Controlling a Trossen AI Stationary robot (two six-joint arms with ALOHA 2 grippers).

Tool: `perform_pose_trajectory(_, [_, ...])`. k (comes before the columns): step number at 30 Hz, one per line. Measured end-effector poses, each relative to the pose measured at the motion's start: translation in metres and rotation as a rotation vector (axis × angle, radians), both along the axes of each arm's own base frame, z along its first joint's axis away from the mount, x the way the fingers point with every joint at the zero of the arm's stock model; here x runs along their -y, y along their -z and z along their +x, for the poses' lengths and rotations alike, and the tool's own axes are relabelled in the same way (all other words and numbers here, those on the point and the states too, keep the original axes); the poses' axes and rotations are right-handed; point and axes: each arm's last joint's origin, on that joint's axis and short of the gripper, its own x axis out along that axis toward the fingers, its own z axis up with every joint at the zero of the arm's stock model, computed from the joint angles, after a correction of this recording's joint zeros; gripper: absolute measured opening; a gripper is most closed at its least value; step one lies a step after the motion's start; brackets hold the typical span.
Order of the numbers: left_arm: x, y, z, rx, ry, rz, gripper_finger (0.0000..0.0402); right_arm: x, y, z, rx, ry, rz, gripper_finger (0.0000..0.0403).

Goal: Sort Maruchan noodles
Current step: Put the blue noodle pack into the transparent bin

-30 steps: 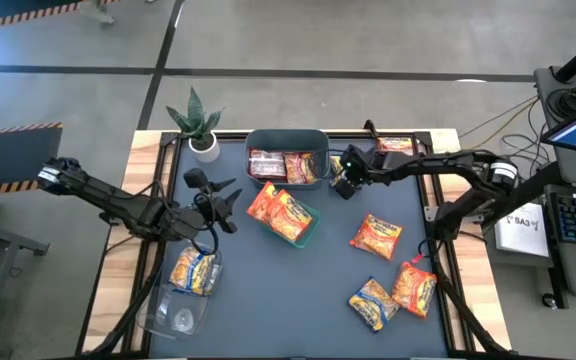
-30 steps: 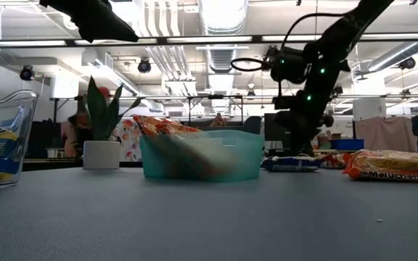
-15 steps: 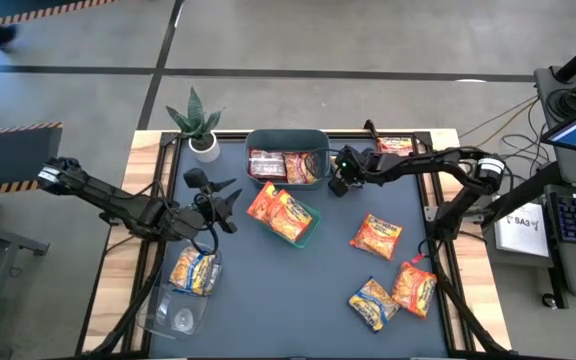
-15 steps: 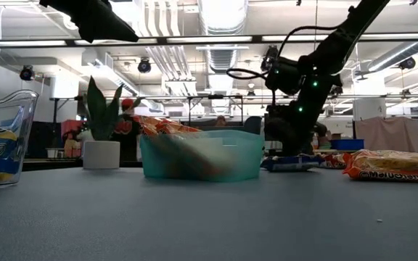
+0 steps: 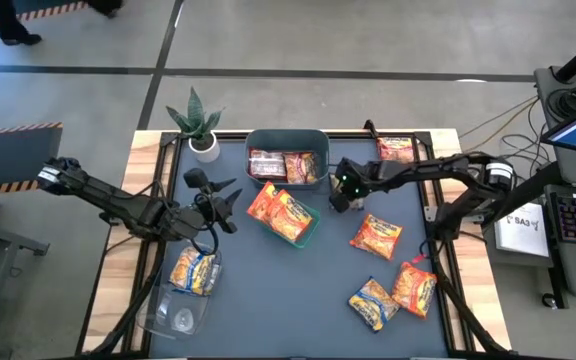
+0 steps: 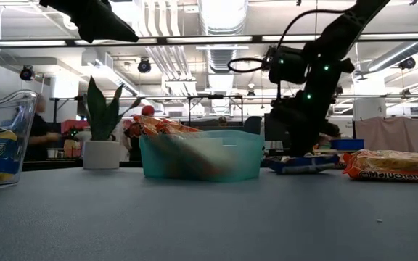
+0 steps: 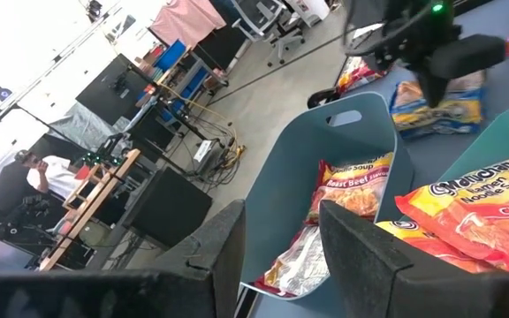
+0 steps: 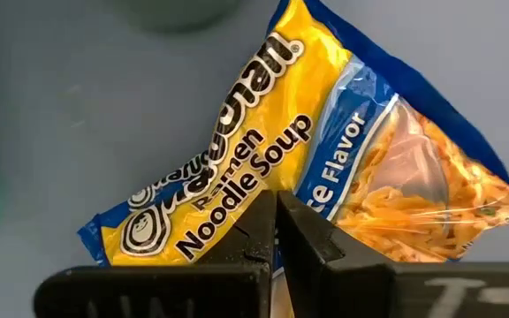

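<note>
We see the right gripper (image 5: 340, 197) near the table's centre, just to the 3 o'clock side of the green tray (image 5: 309, 232), its fingers (image 8: 303, 231) pressed together with no gap, their tips lying over a yellow-and-blue packet (image 8: 307, 159) whose label reads "Ramen Noodle Soup"; whether the fingertips pinch the wrapper or only touch it we cannot tell. In the low view this packet (image 6: 302, 163) lies on the table below the gripper. At 10 o'clock from the gripper stands the grey-teal tub (image 5: 286, 138) holding dark red-with-white packets (image 5: 286, 166), and the green tray carries two orange-red packets (image 5: 280, 211). At 5 o'clock from the right gripper an orange-red packet (image 5: 376, 236) lies flat on the dark mat, and farther that way, toward the table's near right corner, lie a yellow-and-blue packet (image 5: 371, 302) and an orange-red one (image 5: 415, 288) touching each other. Another orange-red packet (image 5: 395, 148) rests at the far right edge. The left gripper (image 5: 218, 208) hovers at 9 o'clock from the tray, its fingers (image 7: 374, 256) standing partly apart with nothing between them. Just at 6 o'clock from it a clear container (image 5: 181, 300) holds a yellow-and-blue packet (image 5: 194, 270). A potted plant (image 5: 198, 122) stands at the far left corner.
</note>
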Motion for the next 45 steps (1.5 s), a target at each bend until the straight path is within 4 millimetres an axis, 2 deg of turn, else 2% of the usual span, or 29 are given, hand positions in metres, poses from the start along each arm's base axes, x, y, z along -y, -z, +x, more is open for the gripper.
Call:
perform_pose_trajectory(16, [0.001,-0.001,0.001,0.015,0.018,-0.014,0.0129,-0.088,-0.003,0.022,0.078,-0.079,0.149,0.0008])
perform_pose_trajectory(20, [0.004,-0.003,0.004,0.030,0.138,-0.073,0.0129,-0.112,-0.011,0.030,0.136,-0.169,0.232,0.0008])
perform_pose_trajectory(24, [0.010,-0.006,0.008,0.059,0.342,-0.163,0.0129,-0.132,-0.033,0.041,0.248,-0.261,0.237,0.0008])
perform_pose_trajectory(28, [0.017,-0.008,0.016,0.135,0.465,-0.260,0.0129,-0.131,-0.062,0.034,0.228,-0.268,0.199,0.0008])
perform_pose_trajectory(31, [0.023,-0.004,0.023,0.137,0.485,-0.279,0.0127,-0.122,-0.067,0.016,0.082,-0.218,0.066,0.0008])
perform_pose_trajectory(34, [0.031,-0.001,0.032,0.158,0.497,-0.315,0.0123,-0.110,-0.063,0.000,-0.065,-0.132,-0.068,0.0008])
perform_pose_trajectory(36, [0.037,0.002,0.039,0.173,0.496,-0.362,0.0121,-0.106,-0.056,-0.008,-0.147,-0.112,-0.098,0.0008])
perform_pose_trajectory(40, [0.051,0.016,0.056,0.154,0.477,-0.450,0.0118,-0.105,-0.038,-0.010,-0.209,-0.139,-0.107,0.0008])
perform_pose_trajectory(45, [0.069,0.031,0.080,0.094,0.462,-0.491,0.0118,-0.110,-0.022,-0.004,-0.212,-0.188,-0.130,0.0008])
